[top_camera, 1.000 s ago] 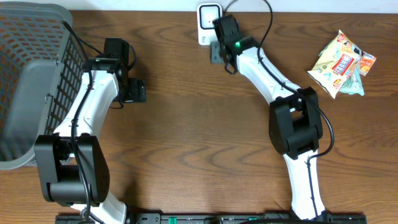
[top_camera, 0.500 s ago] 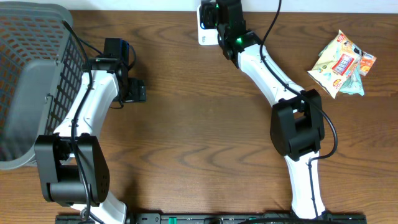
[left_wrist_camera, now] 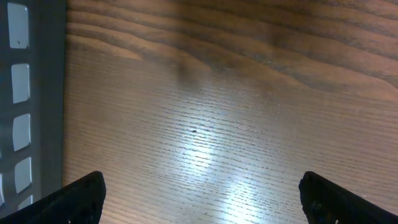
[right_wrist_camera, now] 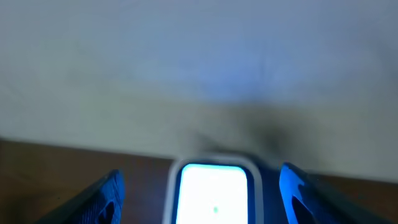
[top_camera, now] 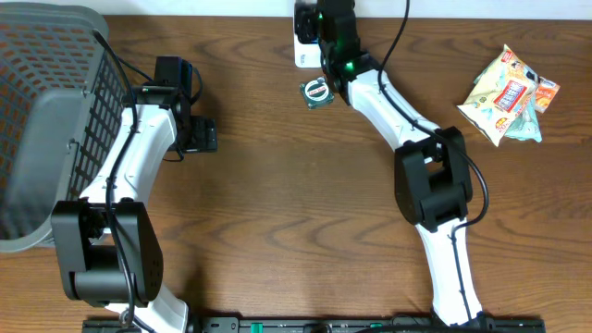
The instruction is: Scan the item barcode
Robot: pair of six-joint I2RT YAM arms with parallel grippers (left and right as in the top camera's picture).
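Overhead and wrist views of a two-arm barcode station. The right arm (top_camera: 407, 120) stretches to the far edge of the table (top_camera: 277, 203), where its right gripper (right_wrist_camera: 207, 196) faces the white scanner (top_camera: 308, 28). In the right wrist view, which is blurred, the two fingers (right_wrist_camera: 109, 196) stand apart at either side of the scanner's lit window, and nothing is seen between them, so the jaws are open and empty. The round green item (top_camera: 317, 91) lies flat on the wood just in front of the scanner and close beside the right arm's forward link, clear of the fingers (its barcode cannot be made out at this size). The left arm (top_camera: 139, 148) rests next to the grey mesh basket (top_camera: 46, 92) on the table's left side. Its left gripper (left_wrist_camera: 205, 199) hangs above bare wood with jaws spread wide and nothing held, the basket wall showing at the left edge of that view. A heap of snack packets (top_camera: 507, 92) sits well apart, near the table's right edge.
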